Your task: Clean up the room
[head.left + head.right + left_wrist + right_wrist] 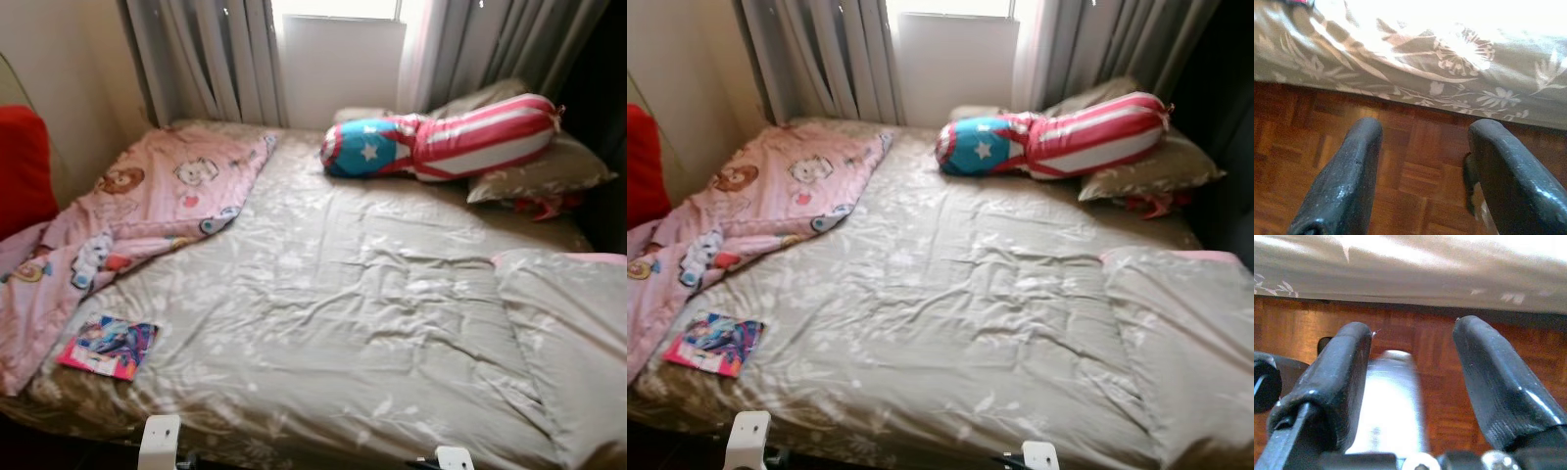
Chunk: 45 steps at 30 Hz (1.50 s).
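Seen from the foot: a wide bed [343, 323] under a creased taupe sheet with a pale flower print, pushed against a cream wall on the robot's left. Behind the headboard end, grey curtains [206, 59] drawn to either side of a bright window [338, 10], daylight washing out the cloth beneath. Below the mattress edge, reddish-brown parquet floor [1312, 127].

Across the bed's far left corner, a pink cartoon-print blanket [127, 215], rumpled and trailing toward the near left edge. Beside it against the wall, a red cushion [22, 171]. On the near left corner, just beside the blanket's hem, a colourful picture book [108, 348], lying flat. At the head, a long bolster [441, 137] in red-and-white stripes with a white star on a blue end, resting across a taupe pillow [544, 171]; something red tucked under that pillow, too small to identify. Along the right side, a folded taupe duvet [568, 333] with a sliver of pink lining.

Low at the bed's near edge, left gripper [1422, 161] and right gripper [1413, 367], each hanging above the parquet with fingers spread apart, clasping nothing.
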### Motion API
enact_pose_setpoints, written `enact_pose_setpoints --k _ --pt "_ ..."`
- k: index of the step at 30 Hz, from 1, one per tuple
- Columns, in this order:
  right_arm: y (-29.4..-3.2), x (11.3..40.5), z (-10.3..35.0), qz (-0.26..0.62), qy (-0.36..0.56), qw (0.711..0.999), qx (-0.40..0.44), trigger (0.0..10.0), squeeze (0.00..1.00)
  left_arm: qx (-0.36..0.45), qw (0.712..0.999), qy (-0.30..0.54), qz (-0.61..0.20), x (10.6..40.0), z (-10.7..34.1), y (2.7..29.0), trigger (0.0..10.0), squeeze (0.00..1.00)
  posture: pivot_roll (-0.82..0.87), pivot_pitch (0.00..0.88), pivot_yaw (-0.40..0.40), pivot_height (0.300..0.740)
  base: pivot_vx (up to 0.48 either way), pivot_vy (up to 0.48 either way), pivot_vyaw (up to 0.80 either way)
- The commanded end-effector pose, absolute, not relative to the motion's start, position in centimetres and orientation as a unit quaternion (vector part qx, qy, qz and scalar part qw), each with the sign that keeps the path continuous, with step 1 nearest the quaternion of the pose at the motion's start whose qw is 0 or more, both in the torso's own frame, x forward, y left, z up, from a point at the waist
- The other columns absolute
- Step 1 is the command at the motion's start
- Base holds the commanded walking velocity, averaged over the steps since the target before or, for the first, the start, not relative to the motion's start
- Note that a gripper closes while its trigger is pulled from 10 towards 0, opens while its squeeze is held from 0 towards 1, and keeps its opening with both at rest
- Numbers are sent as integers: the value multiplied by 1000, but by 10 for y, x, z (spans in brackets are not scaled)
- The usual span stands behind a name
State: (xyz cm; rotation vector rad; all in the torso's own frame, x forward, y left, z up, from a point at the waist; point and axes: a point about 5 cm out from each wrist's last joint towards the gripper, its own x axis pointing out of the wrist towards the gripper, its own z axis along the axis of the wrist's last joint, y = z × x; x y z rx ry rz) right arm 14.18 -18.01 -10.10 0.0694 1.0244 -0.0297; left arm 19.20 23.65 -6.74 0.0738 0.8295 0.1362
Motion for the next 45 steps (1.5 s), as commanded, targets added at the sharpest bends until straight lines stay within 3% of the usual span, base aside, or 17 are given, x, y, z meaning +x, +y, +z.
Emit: enact_pose_setpoints --k 1,45 --pt "-188 136 -102 -24 495 868 30 10000 0 33 913 403 58 194 -68 230 10000 0 30 0 -9 740 0 480 0" --pt "-186 140 -101 -26 495 868 33 10000 0 29 912 404 65 192 -68 232 10000 0 40 0 -21 740 0 480 0"
